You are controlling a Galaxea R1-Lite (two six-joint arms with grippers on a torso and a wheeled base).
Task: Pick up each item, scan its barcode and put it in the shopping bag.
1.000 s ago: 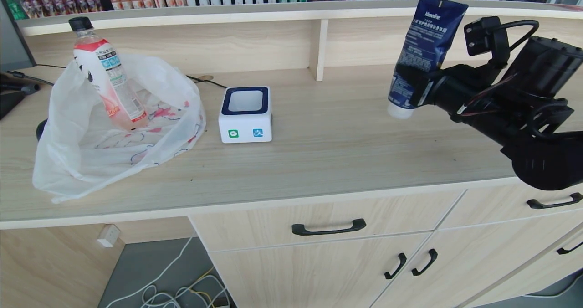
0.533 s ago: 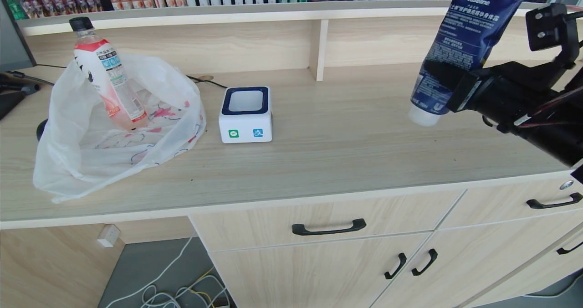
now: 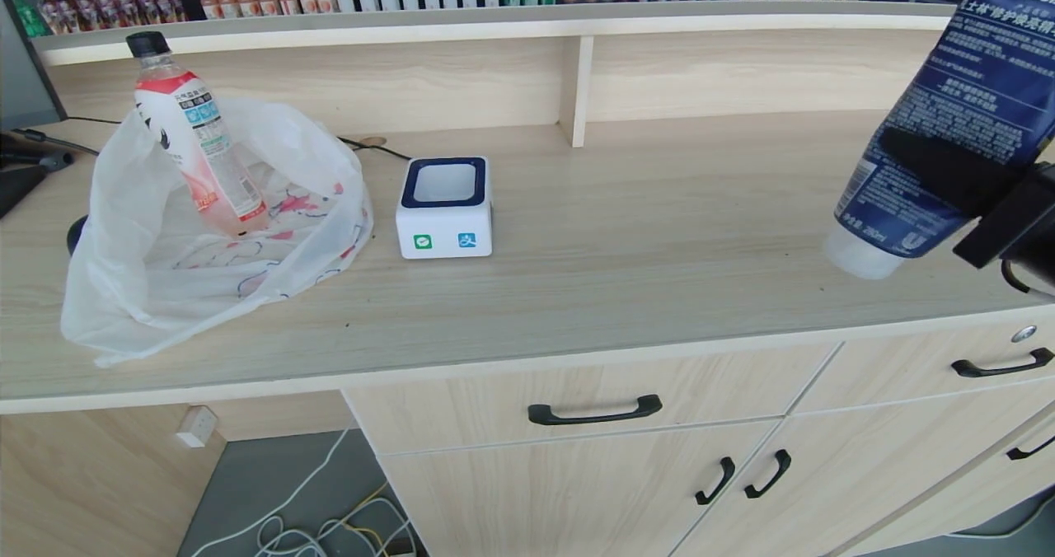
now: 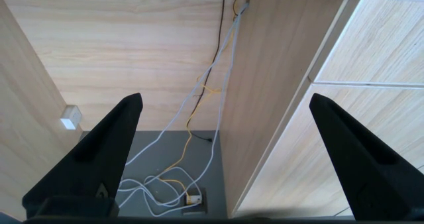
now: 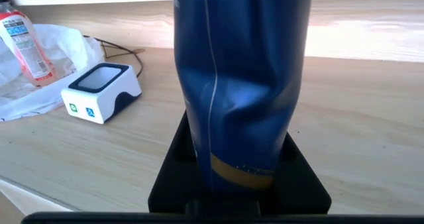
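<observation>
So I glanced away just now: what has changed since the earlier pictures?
The right gripper, shut on the blue tube, has carried it toward the robot's right and nearer the head camera, away from the scanner. The scanner, the shopping bag and the bottle in it stayed put.

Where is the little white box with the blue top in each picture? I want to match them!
Head view: the white box sits on the counter, just right of the shopping bag.
Left wrist view: that camera points under the counter at floor cables instead.
Right wrist view: the white box is on the counter past the blue tube, beside the shopping bag.
Shared landmark: the shopping bag holding the pink bottle.
</observation>
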